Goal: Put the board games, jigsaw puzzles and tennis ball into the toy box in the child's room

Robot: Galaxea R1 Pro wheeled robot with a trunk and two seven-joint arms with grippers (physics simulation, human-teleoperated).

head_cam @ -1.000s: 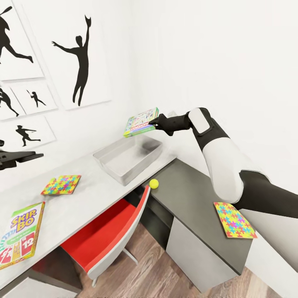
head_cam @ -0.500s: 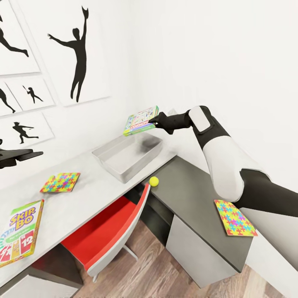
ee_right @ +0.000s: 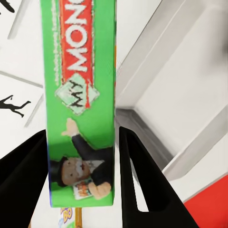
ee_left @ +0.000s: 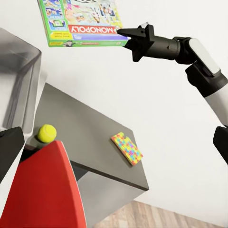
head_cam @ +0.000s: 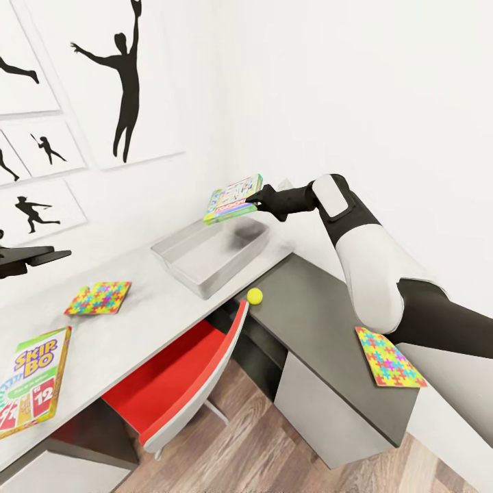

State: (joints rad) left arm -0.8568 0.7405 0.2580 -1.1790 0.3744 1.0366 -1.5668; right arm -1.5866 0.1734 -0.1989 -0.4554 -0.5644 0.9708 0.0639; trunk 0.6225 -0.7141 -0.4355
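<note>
My right gripper [head_cam: 255,200] is shut on one end of the green Monopoly board game [head_cam: 233,200], holding it in the air above the far end of the grey toy box [head_cam: 179,268]. In the right wrist view both fingers clamp the game [ee_right: 80,95] over the box [ee_right: 190,71]. A yellow tennis ball [head_cam: 255,296] lies on the dark desk near the box. One jigsaw puzzle [head_cam: 99,298] lies on the light table, another [head_cam: 387,366] on the dark desk. The Skip-Bo game [head_cam: 31,380] lies at the front left. My left gripper [head_cam: 27,259] hovers open at the left edge.
A red chair [head_cam: 178,383] is tucked under the table between the two desk parts. The white wall with black silhouette posters [head_cam: 123,82] runs right behind the box. Wooden floor [head_cam: 260,445] lies below.
The head view has drifted, so the table's things sit slightly higher and further left. The right gripper still holds the Monopoly game over the box in much the same place.
</note>
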